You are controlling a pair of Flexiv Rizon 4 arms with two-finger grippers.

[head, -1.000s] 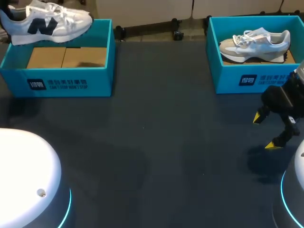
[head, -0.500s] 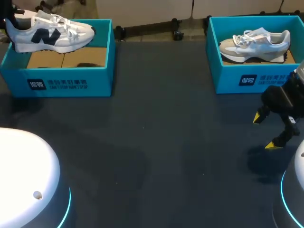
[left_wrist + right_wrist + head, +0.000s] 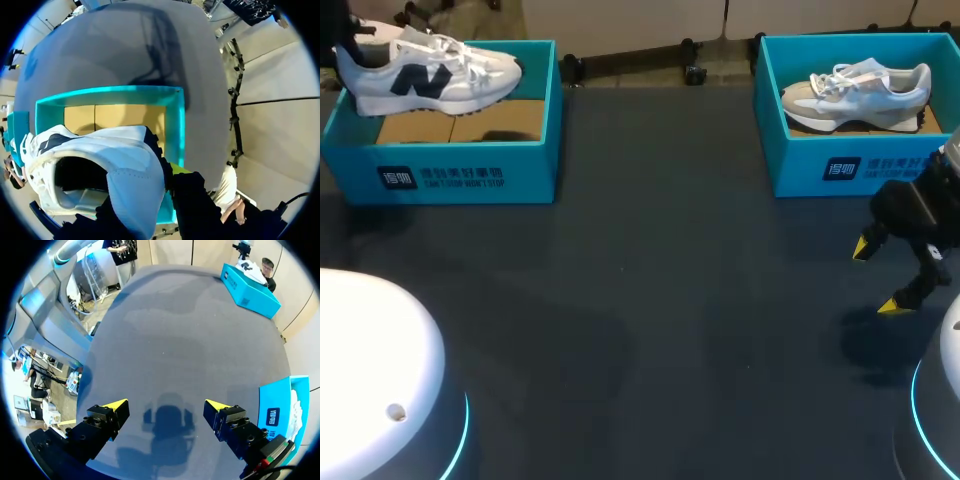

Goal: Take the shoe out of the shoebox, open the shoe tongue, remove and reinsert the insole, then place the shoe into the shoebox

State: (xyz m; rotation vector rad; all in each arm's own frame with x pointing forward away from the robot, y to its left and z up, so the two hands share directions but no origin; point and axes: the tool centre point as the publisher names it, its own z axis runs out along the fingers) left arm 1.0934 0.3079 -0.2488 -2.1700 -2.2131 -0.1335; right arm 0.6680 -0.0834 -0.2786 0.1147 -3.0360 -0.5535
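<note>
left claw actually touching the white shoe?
Touching. Left wrist view: the left claw pinches the white shoe at its heel, a finger on each side.

My whole backdrop here is basically one big dark grey surface [image 3: 650, 300], plain and matte. The light on it looks pretty even, so the shadows show up as soft blurry patches rather than hard edges. Its far edge runs straight across the back in the head view. From my wrists it reads a bit lighter and bluish, maybe just glare, hard to say.
</note>
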